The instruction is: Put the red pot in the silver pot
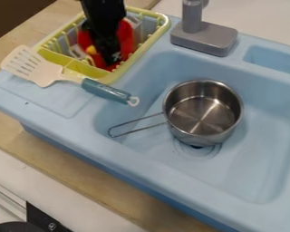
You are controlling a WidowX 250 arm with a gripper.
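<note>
Easing pickup, presumably, the gripper (whether open or closed couldn't be told) was placed at the red pot.

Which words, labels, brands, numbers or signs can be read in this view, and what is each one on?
None can be read.
Teal spatula handle: faint pale marks, too small to read.
End effector: small white marks, too blurred to read.
Black piece at the lower left: a small pale round mark; cannot tell whether it is a sign or a fastener.
Silver pot: no text seen.
</note>
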